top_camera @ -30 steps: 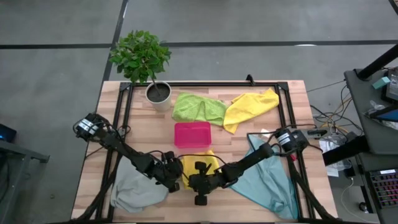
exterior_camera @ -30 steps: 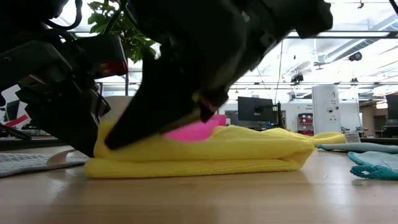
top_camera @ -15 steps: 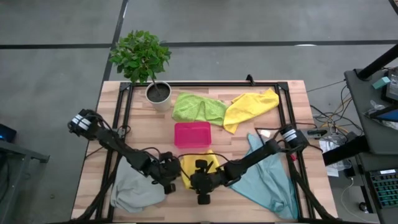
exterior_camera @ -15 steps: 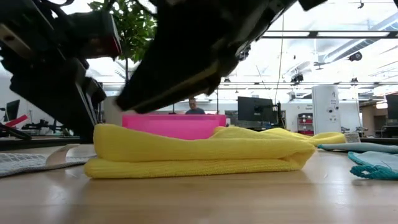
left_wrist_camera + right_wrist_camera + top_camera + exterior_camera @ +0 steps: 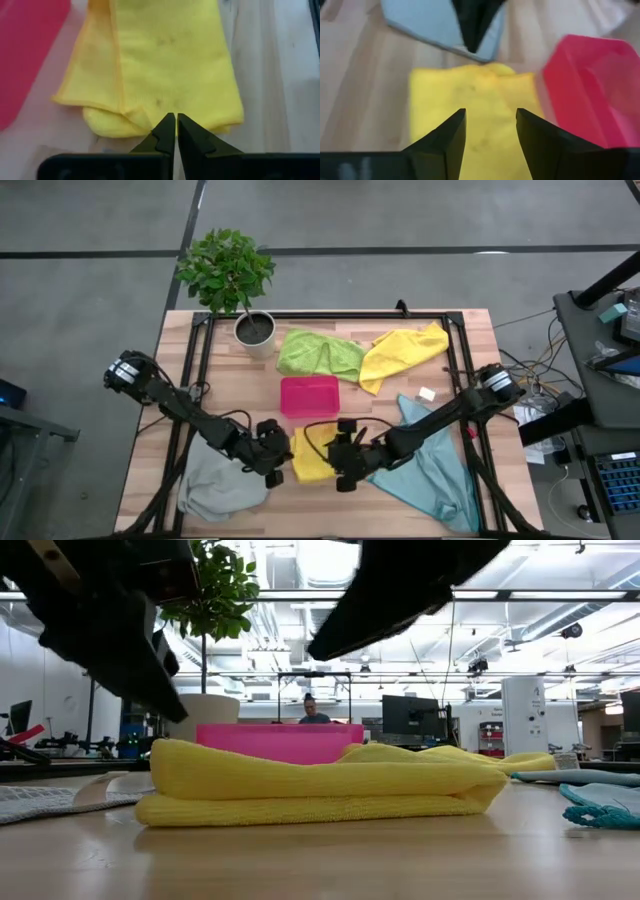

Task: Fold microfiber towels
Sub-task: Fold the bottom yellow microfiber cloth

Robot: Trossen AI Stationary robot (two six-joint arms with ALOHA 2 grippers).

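Observation:
A yellow microfiber towel (image 5: 310,455) lies folded in several layers on the table near the front edge, also seen in the low view (image 5: 320,790). My left gripper (image 5: 176,119) is shut and hovers just above the towel's left end (image 5: 281,470). My right gripper (image 5: 490,117) is open and hangs above the towel's right part (image 5: 330,465). In the low view both grippers, left (image 5: 178,712) and right (image 5: 322,648), stand clear of the cloth.
A pink tray (image 5: 309,395) sits just behind the folded towel. A grey towel (image 5: 222,485) lies at the front left and a teal towel (image 5: 435,460) at the front right. A lime green towel (image 5: 318,352), another yellow towel (image 5: 405,350) and a potted plant (image 5: 255,330) are at the back.
Both grippers have risen off the folded yellow towel, on which they were pressing a second ago. My right gripper has also drawn back toward the table's right edge. The towel stays folded in place, its top layer springing up a little.

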